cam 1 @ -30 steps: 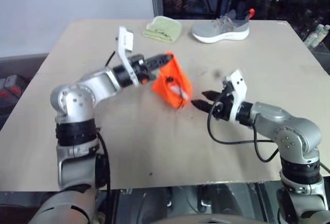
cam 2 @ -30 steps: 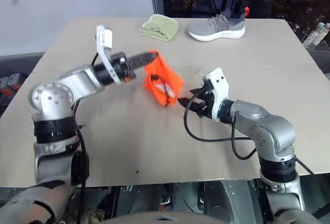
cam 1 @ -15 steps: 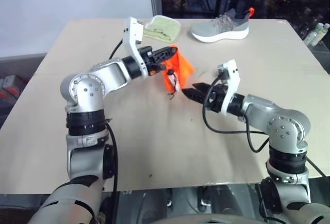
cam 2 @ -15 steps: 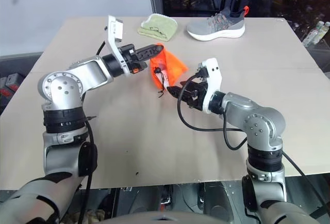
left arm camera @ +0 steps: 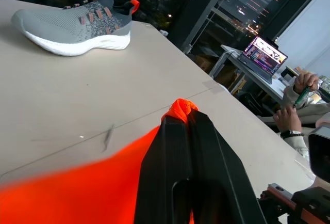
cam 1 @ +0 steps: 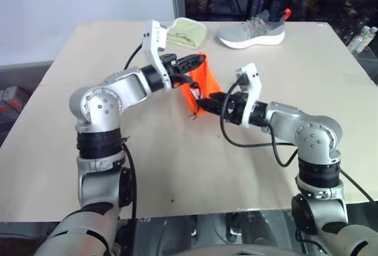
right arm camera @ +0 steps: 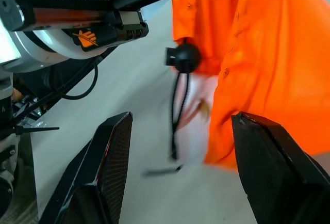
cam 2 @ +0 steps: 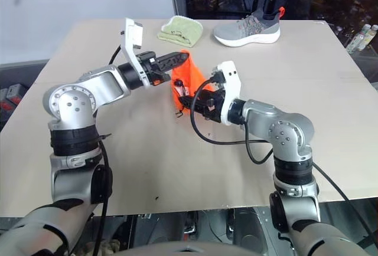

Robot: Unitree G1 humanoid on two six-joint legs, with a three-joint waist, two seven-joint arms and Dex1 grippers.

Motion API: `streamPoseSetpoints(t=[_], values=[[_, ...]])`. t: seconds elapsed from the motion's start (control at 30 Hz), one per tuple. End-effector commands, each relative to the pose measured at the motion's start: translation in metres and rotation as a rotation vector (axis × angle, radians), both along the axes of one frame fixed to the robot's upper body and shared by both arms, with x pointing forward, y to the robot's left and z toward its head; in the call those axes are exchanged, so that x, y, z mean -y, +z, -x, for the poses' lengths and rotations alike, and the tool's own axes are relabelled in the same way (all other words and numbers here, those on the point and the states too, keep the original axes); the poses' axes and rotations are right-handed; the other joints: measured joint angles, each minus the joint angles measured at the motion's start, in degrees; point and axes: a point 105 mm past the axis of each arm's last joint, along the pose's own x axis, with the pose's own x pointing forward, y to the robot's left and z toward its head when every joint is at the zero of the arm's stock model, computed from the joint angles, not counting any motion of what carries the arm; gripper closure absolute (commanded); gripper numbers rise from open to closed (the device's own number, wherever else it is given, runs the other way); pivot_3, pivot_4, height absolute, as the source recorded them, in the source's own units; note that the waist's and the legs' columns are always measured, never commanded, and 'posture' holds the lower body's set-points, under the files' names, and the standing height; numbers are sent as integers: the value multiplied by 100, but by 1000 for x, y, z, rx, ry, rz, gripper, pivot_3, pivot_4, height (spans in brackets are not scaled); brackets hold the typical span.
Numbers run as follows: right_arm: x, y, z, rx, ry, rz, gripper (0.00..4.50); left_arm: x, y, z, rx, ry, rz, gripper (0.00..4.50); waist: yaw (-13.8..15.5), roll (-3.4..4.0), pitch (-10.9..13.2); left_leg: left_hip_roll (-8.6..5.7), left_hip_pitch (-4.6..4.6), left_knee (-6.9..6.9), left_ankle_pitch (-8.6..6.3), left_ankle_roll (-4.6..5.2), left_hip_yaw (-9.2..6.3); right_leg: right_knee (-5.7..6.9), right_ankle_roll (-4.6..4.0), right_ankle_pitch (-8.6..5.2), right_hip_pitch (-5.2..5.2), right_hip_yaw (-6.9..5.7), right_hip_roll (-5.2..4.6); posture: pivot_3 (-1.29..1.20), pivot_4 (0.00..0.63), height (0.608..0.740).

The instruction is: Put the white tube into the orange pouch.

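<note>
Left pincer: our left pincer (cam 1: 198,61) is clamped tight on the top edge of the bright orange soft fabric drawstring pouch (cam 1: 204,85), holding it lifted above the pale beige worktop (cam 1: 177,161). From the left wrist camera we see the two black fingers (left arm camera: 191,167) pressed together, with a fold of orange cloth poking out at their tips.

Orange pouch: it hangs from that grip near the middle of the worktop, its lower end drooping toward the surface. A thin black cord (right arm camera: 178,110) with a round black stopper (right arm camera: 184,57) dangles at its mouth.

Right pincer: our right pincer (cam 1: 204,101) stands with its fingers (right arm camera: 103,167) spread well apart, gripping nothing. Its tips sit just at the pouch's lower, open end.

White tube: from the right wrist camera we see a small flat pale tube (right arm camera: 193,131) showing at the pouch's mouth, beside the cord and partly covered by the orange fabric. We cannot tell how far inside it sits.

Far edge of the worktop: a folded pale green cloth (cam 1: 186,32) and a grey knit running shoe with a white sole and an orange heel tab (cam 1: 254,30) lie side by side, well apart from the pouch.

Background: the left wrist camera catches an open laptop (left arm camera: 265,54) on a distant desk and a person's hands (left arm camera: 294,100) close by it.
</note>
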Motion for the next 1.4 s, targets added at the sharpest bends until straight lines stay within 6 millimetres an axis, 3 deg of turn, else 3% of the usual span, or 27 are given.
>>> streamPoseSetpoints(t=[0.03, 0.27, 0.47, 0.6, 0.67, 0.77, 1.0, 1.1, 1.23, 1.37, 1.4], values=[[-5, 15, 4, 48, 38, -40, 1427, 2, 16, 9, 78, -13, 8, 4500, -1, 0, 0, 0, 0, 0, 0, 0, 0, 0, 0, 0, 0, 0, 0, 0, 150, 740], [-7, 26, 9, 70, 65, -65, 1427, 1, 15, 9, 75, -5, 5, 4500, 2, 0, 0, 0, 0, 0, 0, 0, 0, 0, 0, 0, 0, -1, 0, 0, 150, 740], [-5, 12, 5, 34, 53, -31, 1427, 6, 18, 11, 81, -21, 11, 4500, 0, 0, 0, 0, 0, 0, 0, 0, 0, 0, 0, 0, 0, -1, 0, 0, 150, 740], [0, 19, 5, 40, 47, -68, 2436, 5, 16, 12, 74, -22, 5, 4500, 0, 0, 0, 0, 0, 0, 0, 0, 0, 0, 0, 0, 0, -1, 0, 0, 150, 740], [1, 20, 5, 40, 49, -74, 3392, 4, 14, 12, 71, -22, 1, 4500, 3, 0, 0, 0, 0, 0, 0, 0, 0, -1, 0, 0, 0, -1, 0, 0, 150, 740], [-2, 13, 4, 27, 54, -49, 4451, 6, 15, 13, 71, -25, 4, 4500, 1, 0, 0, 0, -1, 0, 0, 0, 0, -1, 0, 0, 0, -1, 0, 0, 150, 740], [-8, 11, 0, 12, 63, -79, 4451, 5, 16, 14, 73, -21, 2, 4500, 1, 0, 0, 0, 1, 0, 0, 0, 0, 0, 0, 0, 0, 0, 0, 0, 150, 740], [-4, 32, 6, 69, 94, -164, 4451, 1, 8, 13, 60, -9, -14, 4500, 3, 0, 0, 0, -1, 0, 0, 0, 0, -1, 0, 0, 0, -1, 0, 0, 150, 740], [19, 110, 20, 255, 178, -396, 4451, -2, -12, 26, -2, -113, -7, 4500, -7, 17, 14, 1, 0, -1, 0, 0, 3, 0, 0, 0, -1, 1, 0, 0, 150, 740], [30, 143, 14, 289, 183, -433, 4500, 3, -19, 48, 31, -244, -46, 3337, -17, 15, 19, 4, 2, -1, 0, 0, 7, 2, -1, 0, -7, 2, 3, 0, 150, 740], [33, 149, 11, 291, 179, -436, 4500, 3, -19, 50, 44, -247, -53, 2772, -9, 15, 19, 4, 3, -7, 0, 0, 8, 1, -2, 0, -7, 3, 3, 0, 150, 740]])
